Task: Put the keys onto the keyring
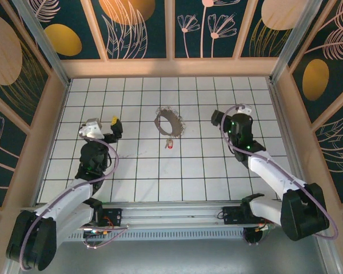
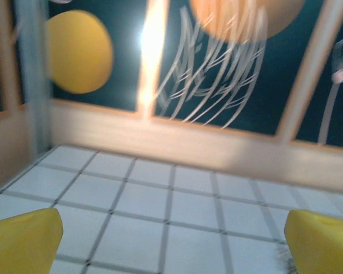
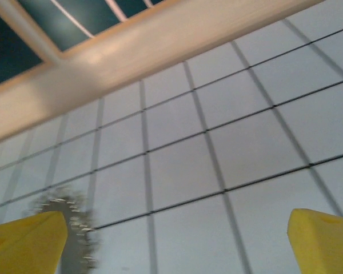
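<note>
Jaws wide, key (image 1: 169, 144) beside keyring (image 1: 169, 123), walls (image 1: 171, 67) around

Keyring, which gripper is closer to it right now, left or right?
Right, but only slightly. The right gripper sits just right of the keyring, open; the left gripper sits a bit farther off on its left, also open.

Overhead and two wrist cameras.
Overhead looks down at a slant; wrist views skim the same tiled table (image 1: 137, 177), close.
</note>
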Robot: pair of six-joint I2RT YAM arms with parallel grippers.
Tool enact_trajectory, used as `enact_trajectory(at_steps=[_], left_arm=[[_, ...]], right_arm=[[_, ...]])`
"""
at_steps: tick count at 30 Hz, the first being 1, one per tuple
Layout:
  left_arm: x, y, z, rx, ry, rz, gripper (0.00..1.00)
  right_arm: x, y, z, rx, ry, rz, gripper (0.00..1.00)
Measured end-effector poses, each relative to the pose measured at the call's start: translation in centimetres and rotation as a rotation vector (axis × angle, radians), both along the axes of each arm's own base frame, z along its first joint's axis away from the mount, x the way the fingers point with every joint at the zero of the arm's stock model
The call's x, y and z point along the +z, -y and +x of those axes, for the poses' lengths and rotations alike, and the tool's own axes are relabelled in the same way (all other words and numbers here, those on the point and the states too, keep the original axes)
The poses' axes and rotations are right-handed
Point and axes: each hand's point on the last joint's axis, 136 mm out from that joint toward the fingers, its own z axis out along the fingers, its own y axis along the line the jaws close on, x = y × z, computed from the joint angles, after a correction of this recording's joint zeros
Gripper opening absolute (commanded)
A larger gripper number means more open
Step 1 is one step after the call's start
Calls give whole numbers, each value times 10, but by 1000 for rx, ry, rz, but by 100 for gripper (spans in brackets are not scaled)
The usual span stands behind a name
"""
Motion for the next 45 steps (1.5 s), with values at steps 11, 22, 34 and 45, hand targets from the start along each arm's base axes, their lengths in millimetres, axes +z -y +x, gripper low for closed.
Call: enact_trajectory(at_steps=[11,22,34,45], left_arm=[[-75,-55,9,183,-162,110,99],[-80,-48,21,121,-106,139,99],[-83,-43,41,20,-107,143,99],[-90,-48,53,-40,-154,100,99]], right_arm=[[-1,98,9,-286,90,-232,99],[-77,106,-15,-247,60,-328,99],[-80,109,1,-153,158,-282,99],[-75,104,3,-103,186,-260,99]])
